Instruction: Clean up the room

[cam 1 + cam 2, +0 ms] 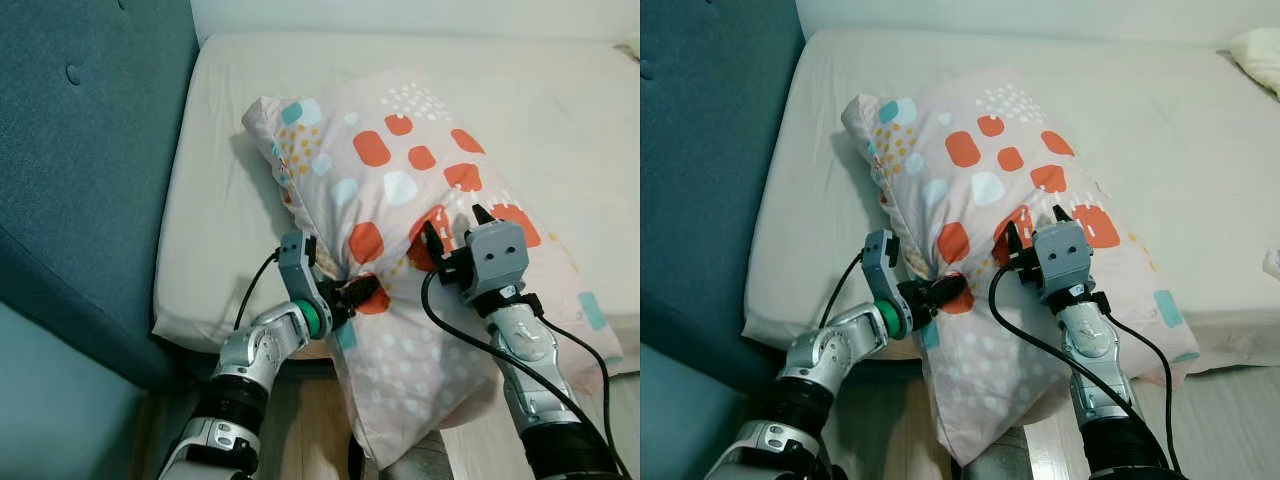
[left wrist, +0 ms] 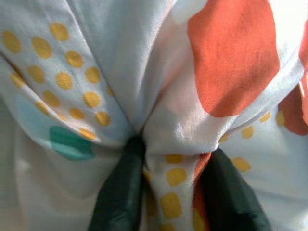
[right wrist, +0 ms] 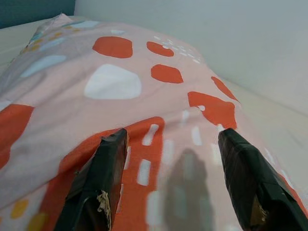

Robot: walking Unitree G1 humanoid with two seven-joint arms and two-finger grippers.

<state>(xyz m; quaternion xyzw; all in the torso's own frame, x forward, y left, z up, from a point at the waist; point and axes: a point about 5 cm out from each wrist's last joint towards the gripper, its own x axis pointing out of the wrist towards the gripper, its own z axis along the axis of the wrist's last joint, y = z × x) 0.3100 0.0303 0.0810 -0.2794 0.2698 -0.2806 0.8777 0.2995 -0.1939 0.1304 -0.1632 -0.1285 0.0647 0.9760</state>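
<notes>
A large pillow in a pale pink case printed with orange, white, teal and yellow shapes lay on the bed, which carried a plain off-white sheet. The pillow sat diagonally near the bed's front edge, its lower end overhanging that edge toward the robot. A teal upholstered headboard stood along the bed's left side. The left gripper was at the pillow's near left side, its two black fingers closed tight on a gathered fold of the pillowcase; the left wrist view showed cloth bunched and pinched between them, with creases radiating from the pinch. The right gripper rested on top of the pillow over an orange patch, its fingers spread wide apart with nothing between them, and their tips lay at or just above the fabric; contact could not be confirmed. A second pale item lay at the far right corner of the bed, too cut off to identify.
</notes>
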